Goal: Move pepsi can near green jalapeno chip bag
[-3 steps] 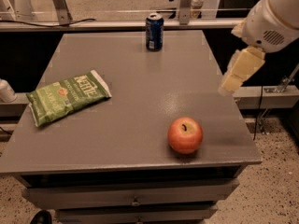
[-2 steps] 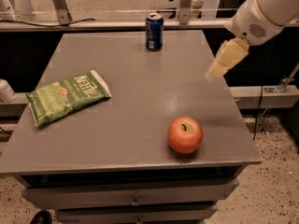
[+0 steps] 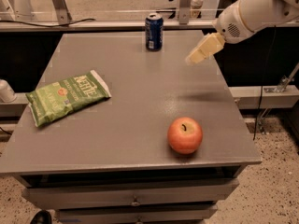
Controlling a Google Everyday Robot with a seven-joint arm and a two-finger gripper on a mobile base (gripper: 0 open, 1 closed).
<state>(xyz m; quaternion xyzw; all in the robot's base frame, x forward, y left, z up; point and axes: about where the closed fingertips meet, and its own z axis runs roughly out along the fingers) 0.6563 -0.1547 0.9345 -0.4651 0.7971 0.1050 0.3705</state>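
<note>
The pepsi can [image 3: 153, 31], dark blue with a silver top, stands upright at the far edge of the grey table [image 3: 135, 106]. The green jalapeno chip bag [image 3: 67, 96] lies flat at the table's left side, far from the can. My gripper [image 3: 195, 58] hangs above the table's far right part, to the right of the can and a little nearer to me. It holds nothing.
A red-orange apple [image 3: 185, 134] sits near the table's front right edge. A metal rail and frame posts [image 3: 184, 3] run behind the table. Drawers [image 3: 135, 195] are below the tabletop. A speckled floor is to the right.
My arm and gripper have moved to the left, from beside the table's right edge toward the can. The can, bag and apple have not moved.
</note>
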